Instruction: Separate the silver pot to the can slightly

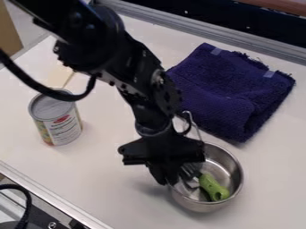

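Right now, the silver pot (204,206) lies well apart from the can (61,125), and your pincer (171,175) is at the pot's can-facing rim; you cannot tell whether it is clenched or released. Widening the gap would mean heading away from the can.

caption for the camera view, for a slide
Black gripper at the silver pot, which holds a green-handled utensil; the can stands apart.

A white worktop (101,179) with metal-trimmed edges carries an upright labelled can (58,121) at the view's left. Well apart from it, at the lower right, sits the silver pot (232,167), with a folded dark-blue towel (230,89) just beyond it.
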You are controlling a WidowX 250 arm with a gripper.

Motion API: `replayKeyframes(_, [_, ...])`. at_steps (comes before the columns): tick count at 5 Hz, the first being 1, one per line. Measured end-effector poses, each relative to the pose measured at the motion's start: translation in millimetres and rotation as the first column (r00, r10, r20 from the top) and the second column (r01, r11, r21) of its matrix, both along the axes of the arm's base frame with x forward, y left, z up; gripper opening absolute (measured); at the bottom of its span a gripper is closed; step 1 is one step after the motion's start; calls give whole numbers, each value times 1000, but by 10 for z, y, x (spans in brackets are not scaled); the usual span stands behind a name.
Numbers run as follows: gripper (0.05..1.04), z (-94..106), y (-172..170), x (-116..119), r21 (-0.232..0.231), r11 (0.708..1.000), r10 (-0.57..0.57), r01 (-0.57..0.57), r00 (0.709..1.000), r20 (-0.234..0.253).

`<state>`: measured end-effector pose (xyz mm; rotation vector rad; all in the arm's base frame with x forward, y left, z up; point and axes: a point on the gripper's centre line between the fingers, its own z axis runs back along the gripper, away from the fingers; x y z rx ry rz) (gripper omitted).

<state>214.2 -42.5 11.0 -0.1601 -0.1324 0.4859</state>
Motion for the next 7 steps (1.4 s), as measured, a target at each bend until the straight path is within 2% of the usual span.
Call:
replayKeyframes(1, [480,136,42,3,-15,1000,5,-4,1000,3])
replayKeyframes(2, [778,335,103,42,-60,998,25,-24,1000,15])
replayKeyframes(3, [992,531,169,94,-94,995,27,-25,999,21])
replayKeyframes(4, [999,701,305,149,-101,995,13,-7,999,52])
replayKeyframes(5, [999,755,545,272,38,999,-39,35,993,108])
replayKeyframes(6, [999,755,861,605,135,990,-66,48,989,131])
replayKeyframes(7, [999,748,1173,918,161,987,-57,24,978,203])
